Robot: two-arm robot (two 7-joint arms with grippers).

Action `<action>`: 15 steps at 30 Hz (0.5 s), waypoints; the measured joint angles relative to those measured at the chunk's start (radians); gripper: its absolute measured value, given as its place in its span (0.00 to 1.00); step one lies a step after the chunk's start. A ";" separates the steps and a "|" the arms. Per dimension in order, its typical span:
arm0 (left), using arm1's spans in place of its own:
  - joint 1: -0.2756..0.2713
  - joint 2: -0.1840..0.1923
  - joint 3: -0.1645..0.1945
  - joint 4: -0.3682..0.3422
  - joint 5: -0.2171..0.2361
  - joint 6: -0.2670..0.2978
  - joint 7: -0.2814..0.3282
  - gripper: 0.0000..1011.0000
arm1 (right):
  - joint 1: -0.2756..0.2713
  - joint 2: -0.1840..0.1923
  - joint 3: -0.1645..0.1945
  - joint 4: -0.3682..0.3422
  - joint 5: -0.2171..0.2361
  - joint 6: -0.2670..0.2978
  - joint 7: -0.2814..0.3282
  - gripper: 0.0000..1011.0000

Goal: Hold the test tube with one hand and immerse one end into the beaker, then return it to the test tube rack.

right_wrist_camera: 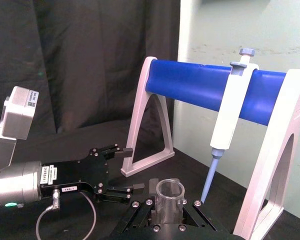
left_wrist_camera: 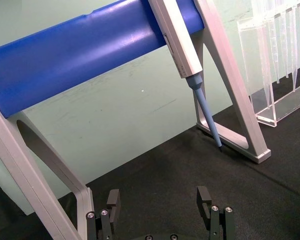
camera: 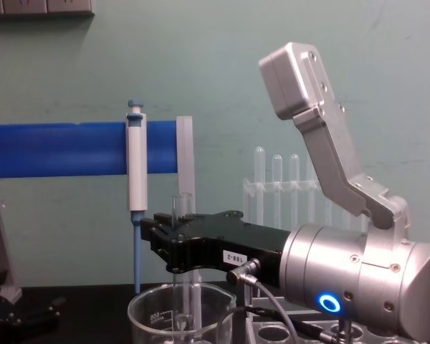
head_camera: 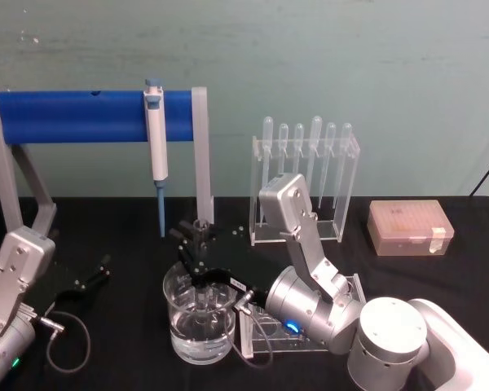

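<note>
One blue-barred stand [head_camera: 90, 116] spans the back left of my black table [head_camera: 464, 285], with one white-and-blue pipettor [head_camera: 156, 142] hanging from it. Right of it stands one clear pipette rack [head_camera: 355, 195] holding six thin pipettes [head_camera: 315, 134], and beyond that sits one orange tip box [head_camera: 409, 228].

I have two arms in play. The right gripper [head_camera: 197, 238] hangs over the one beaker [head_camera: 179, 314], jaws clamped on the one test tube [right_wrist_camera: 170, 191] just below its open rim. The tube is upright, its lower end inside the beaker — whether it meets the water I cannot tell. The test tube rack [head_camera: 253, 326] lies just right of the beaker, under the right arm.

The left gripper [head_camera: 98, 273] rests low near the stand's left foot — jaws spread wide, holding nothing.
</note>
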 joint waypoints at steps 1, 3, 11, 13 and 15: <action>0.000 0.000 0.000 0.000 0.000 0.000 0.000 0.99 | 0.000 0.000 0.000 0.000 0.000 0.000 0.000 0.13; 0.000 0.000 0.000 0.000 0.000 0.000 0.000 0.99 | 0.000 0.000 0.000 0.000 0.000 0.000 0.000 0.13; 0.000 0.000 0.000 0.000 0.000 0.000 0.000 0.99 | 0.000 0.000 0.000 0.000 0.000 0.000 0.000 0.13; 0.000 0.000 0.000 0.000 0.000 0.000 0.000 0.99 | 0.000 0.000 0.000 0.000 0.000 0.000 0.000 0.13; 0.000 0.000 0.000 0.000 0.000 0.000 0.000 0.99 | 0.000 0.000 0.000 0.000 0.000 0.000 0.000 0.13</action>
